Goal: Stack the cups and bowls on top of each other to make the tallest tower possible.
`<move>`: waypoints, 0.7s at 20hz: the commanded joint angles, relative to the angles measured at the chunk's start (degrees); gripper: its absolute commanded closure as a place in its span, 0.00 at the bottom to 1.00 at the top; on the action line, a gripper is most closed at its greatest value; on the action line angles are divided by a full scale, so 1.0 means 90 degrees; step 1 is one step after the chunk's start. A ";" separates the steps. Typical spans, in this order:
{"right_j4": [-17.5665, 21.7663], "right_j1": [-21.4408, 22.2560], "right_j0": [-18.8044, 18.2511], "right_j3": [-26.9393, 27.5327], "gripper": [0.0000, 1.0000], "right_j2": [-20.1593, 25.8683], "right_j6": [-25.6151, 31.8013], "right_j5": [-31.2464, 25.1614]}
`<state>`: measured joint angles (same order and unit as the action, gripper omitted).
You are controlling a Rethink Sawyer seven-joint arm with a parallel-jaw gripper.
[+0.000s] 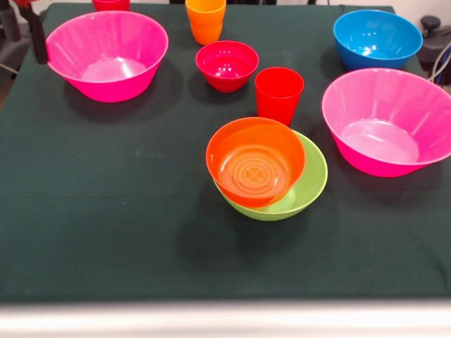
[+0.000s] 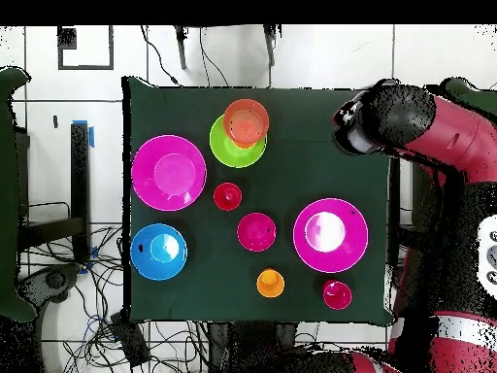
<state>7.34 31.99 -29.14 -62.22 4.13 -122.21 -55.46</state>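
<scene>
Orange bowl (image 1: pixel 255 160) is sitting tilted on the lime-green bowl (image 1: pixel 306 184) near the counter (image 1: pixel 106 232) centre, the latter forming the tower's base; end effector (image 2: pixel 351 126) is hovering over the counter, its opening unreadable.

On the dark green tabletop (image 2: pixel 291 175), the orange bowl (image 2: pixel 247 121) sits tilted on the lime-green bowl (image 2: pixel 231 148) near the top edge. Below lie a hot-pink bowl (image 2: pixel 168 173), the blue bowl (image 2: pixel 158 252), a red cup (image 2: pixel 227 196), the crimson bowl (image 2: pixel 256 231), a second hot-pink bowl (image 2: pixel 331 234) and an orange cup (image 2: pixel 270 284). The red and black arm (image 2: pixel 417 126) reaches over the tabletop's upper right corner.
</scene>
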 commanded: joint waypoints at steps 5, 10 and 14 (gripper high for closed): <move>0.0252 -0.0567 0.0427 -0.0885 0.00 0.0356 0.0132 0.0330; 0.0211 -0.0626 0.0567 -0.1024 0.00 0.0254 -0.0173 0.0525; 0.0089 -0.0602 0.0662 -0.1248 0.00 0.0186 -0.0448 0.0651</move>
<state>7.31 29.39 -25.43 -65.97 3.87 -122.21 -53.71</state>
